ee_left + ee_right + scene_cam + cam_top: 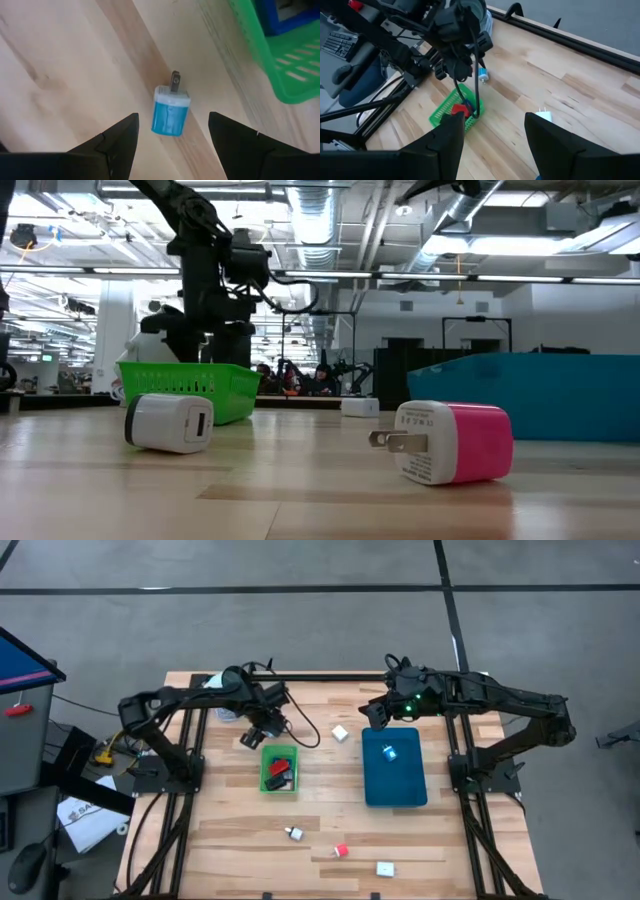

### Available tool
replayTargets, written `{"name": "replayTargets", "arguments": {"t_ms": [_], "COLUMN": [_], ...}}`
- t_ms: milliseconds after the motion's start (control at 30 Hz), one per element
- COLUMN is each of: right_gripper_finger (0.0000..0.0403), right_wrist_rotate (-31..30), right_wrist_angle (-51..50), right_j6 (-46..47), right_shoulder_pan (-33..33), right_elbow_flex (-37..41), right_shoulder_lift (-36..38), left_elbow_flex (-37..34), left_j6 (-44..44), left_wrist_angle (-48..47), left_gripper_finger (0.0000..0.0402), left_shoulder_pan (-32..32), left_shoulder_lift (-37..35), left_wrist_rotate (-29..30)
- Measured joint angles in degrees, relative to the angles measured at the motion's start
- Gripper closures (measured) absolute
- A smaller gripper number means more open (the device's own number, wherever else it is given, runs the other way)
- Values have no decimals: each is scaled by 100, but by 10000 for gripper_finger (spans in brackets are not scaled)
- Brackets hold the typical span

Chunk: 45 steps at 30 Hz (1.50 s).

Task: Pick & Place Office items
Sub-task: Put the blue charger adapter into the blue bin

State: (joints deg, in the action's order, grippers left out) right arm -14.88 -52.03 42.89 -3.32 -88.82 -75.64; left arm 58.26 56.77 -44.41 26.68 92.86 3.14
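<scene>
- Left tool [170,142] poised just above a blue-and-white plug adapter [170,113], fingers spread wide to either side, nothing gripped; seen from overhead, left tool [262,725] near the far left of the wooden tabletop [200,840], just beyond the green tray [264,780].
- Blue-and-white plug adapter lying flat on the tabletop, prongs pointing away from the wrist camera, just beside the green tray's corner [295,75] but not touching it; also visible from the right wrist as a small blue-white piece [483,76] under the left arm.
- Green tray holding a red item [283,763] and a black item [279,778]; something blue visible inside from the left wrist [280,15].
- Right tool [378,712] hovering above the far edge of the dark blue tray [395,785], fingers [445,137] parted, empty.
- Dark blue tray containing one small blue-and-white item [389,752].
- White plug adapter [341,732] on the tabletop between the two trays, toward the far side; same piece in the right wrist view [544,115].
- Near edge of the tabletop: white adapter with a dark port [170,422], pink-and-white plug adapter [450,442] lying on its side with prongs to the left, and a third white piece [386,868] to the right, all well apart from the trays.
</scene>
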Motion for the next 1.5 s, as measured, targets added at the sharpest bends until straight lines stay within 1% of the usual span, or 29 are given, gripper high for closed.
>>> {"name": "replayTargets", "arguments": {"t_ms": [533,633,700,767,867,1033,1100,1233,1300,1400,1500], "right_gripper_finger": [203,203,204,204,204,204,204,204,204,204,204], "right_wrist_rotate": [-17,-21,-19,-21,-25,-55,-83,-103,-136,-302,-484], "right_wrist_angle": [0,12,-11,-21,-47,-227,-348,-682,-1024,-1572,-1898], "right_j6": [2,5,8,24,24,24,20,-4,-57,-113,-126], "right_shoulder_pan": [7,34,35,34,31,31,31,31,37,116,236], "right_elbow_flex": [0,0,0,0,-1,-2,0,0,0,0,8], "right_shoulder_lift": [4,42,81,111,161,230,250,331,379,455,578], "left_elbow_flex": [-28,-28,-28,-28,-24,30,137,433,572,640,639], "left_j6": [-2,-14,-36,-148,-297,-656,-872,-1673,-2316,-3631,-5196], "left_wrist_angle": [305,389,393,400,368,379,371,629,814,1484,2426], "left_gripper_finger": [170,184,200,225,275,279,279,279,279,279,279], "left_shoulder_pan": [55,78,129,187,282,449,495,516,472,357,123], "left_shoulder_lift": [603,706,779,834,865,715,576,154,-100,-458,-625], "left_wrist_rotate": [-13,-15,-19,-17,-20,-28,-117,-667,-1144,-2078,-2923]}}
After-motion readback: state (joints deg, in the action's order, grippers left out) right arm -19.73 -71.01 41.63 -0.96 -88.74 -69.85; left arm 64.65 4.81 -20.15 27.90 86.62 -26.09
